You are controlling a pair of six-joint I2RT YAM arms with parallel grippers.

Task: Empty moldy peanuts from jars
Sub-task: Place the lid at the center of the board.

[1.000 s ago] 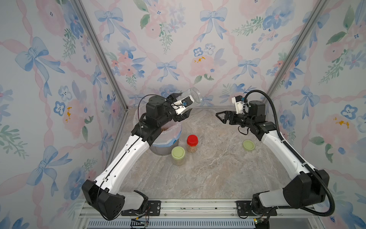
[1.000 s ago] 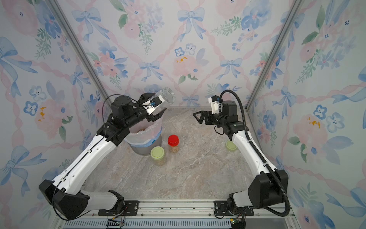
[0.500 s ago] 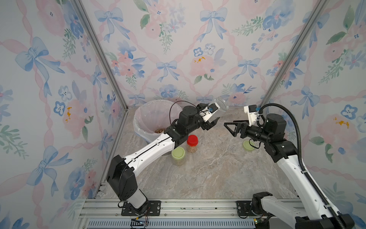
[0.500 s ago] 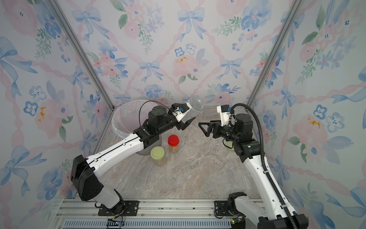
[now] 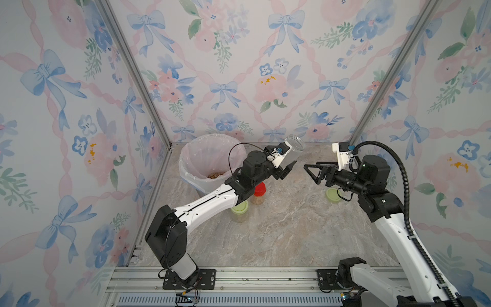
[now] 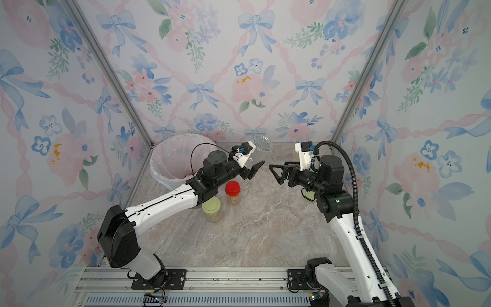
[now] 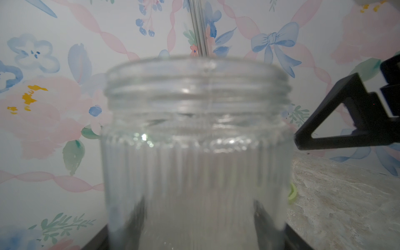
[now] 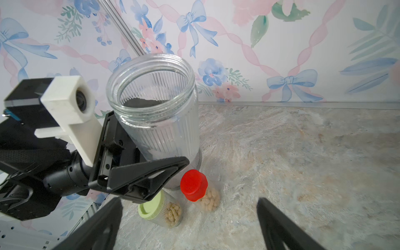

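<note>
My left gripper (image 5: pixel 285 162) is shut on a clear ribbed jar (image 5: pixel 293 144) that is lidless and empty, held tilted above the table with its mouth up and towards the right arm. The same jar (image 7: pixel 194 140) fills the left wrist view. My right gripper (image 5: pixel 310 174) stands open just right of it, with nothing between its fingers. Below the left arm stand a red-lidded jar (image 5: pixel 259 190) and a green-lidded jar (image 5: pixel 239 210). Both hold moldy peanuts (image 8: pixel 172 213). More peanuts (image 5: pixel 215 175) lie in the bottom of the bin.
A bag-lined bin (image 5: pixel 191 183) stands in the back left corner, behind the left arm. A loose pale green lid (image 5: pixel 333 195) lies on the table under the right wrist. Floral walls close in three sides.
The left arm has swung the empty jar from above the bin rightwards to the middle. The right gripper has drawn back a little to the right and stayed open.
</note>
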